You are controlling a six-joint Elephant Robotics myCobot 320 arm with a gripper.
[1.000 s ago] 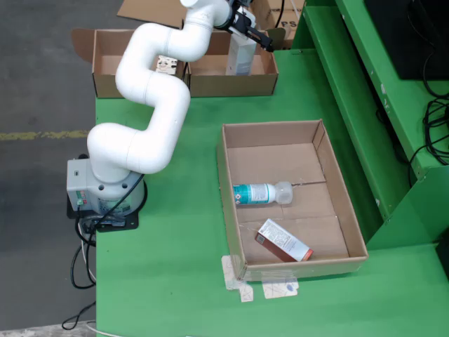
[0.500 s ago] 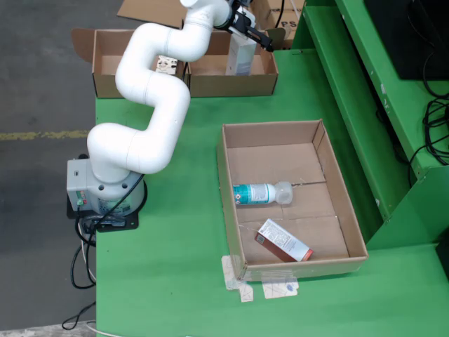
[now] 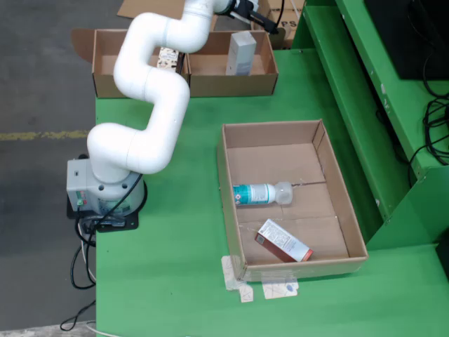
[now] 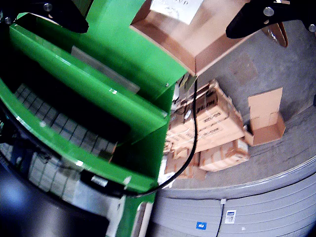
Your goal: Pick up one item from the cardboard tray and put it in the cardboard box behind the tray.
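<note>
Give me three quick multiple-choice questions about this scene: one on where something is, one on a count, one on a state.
1. Where is the white arm's gripper?
A. inside the tray
B. up by the boxes behind the tray
C. on the floor

2. How many items lie in the cardboard tray?
A. two
B. four
C. none

3. The jaws are:
A. clamped on a bottle
B. apart, holding nothing

Answers:
1 B, the arm reaches to the far boxes.
2 A, a bottle and a small carton.
3 B, the wrist view shows an empty gap.
</note>
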